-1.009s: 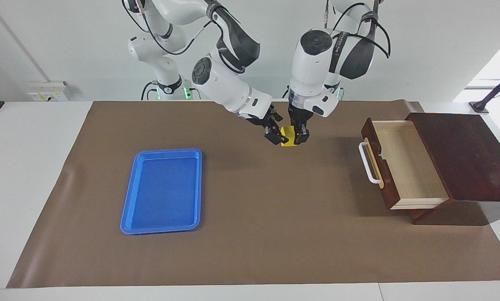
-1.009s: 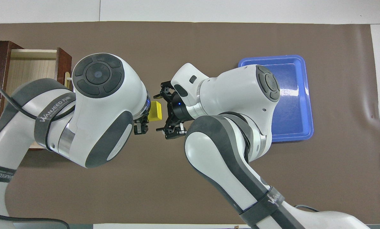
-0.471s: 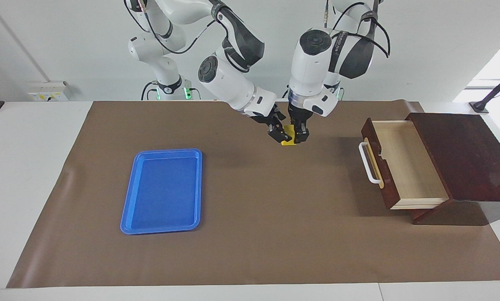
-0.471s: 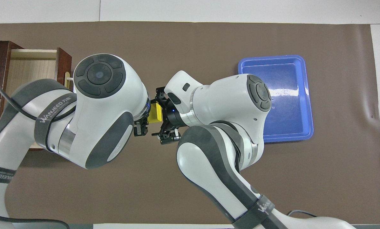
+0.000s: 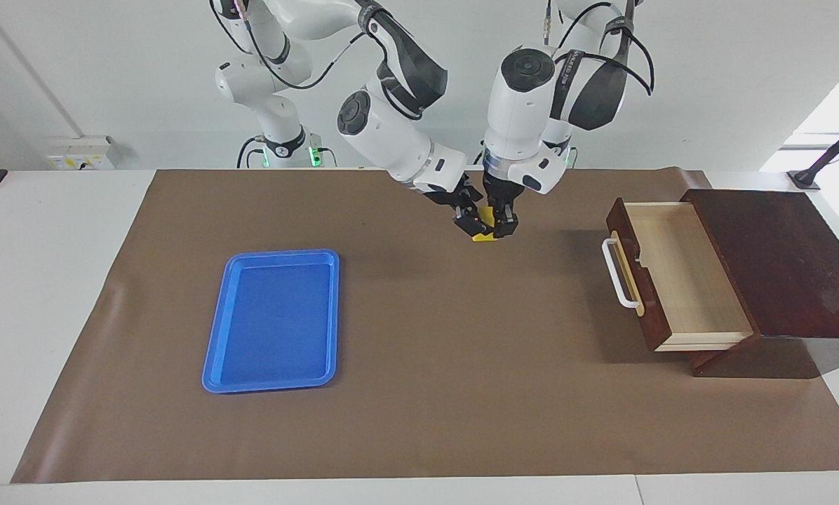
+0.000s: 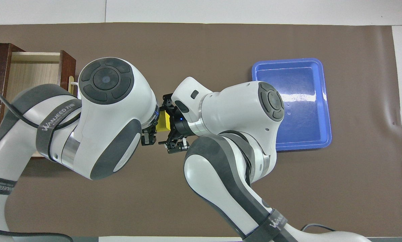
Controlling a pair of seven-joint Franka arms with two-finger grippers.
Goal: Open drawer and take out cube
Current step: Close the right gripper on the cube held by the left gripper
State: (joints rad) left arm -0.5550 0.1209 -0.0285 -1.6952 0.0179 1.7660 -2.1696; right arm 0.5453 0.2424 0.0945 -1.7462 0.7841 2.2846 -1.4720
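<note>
The small yellow cube hangs above the brown mat, toward the robots' end of the table. My left gripper points straight down and is shut on it. My right gripper comes in slantwise from the right arm's end and sits against the cube's side facing that end. The dark wooden drawer stands pulled out of its box at the left arm's end. Its white loop handle faces the table's middle, and its pale inside shows nothing in it.
A flat blue tray lies on the mat toward the right arm's end, with nothing in it. The brown mat covers most of the table. Both arms crowd the middle in the overhead view.
My right gripper has slid toward the left gripper and now sits against the cube. The left gripper has held the cube almost still.
</note>
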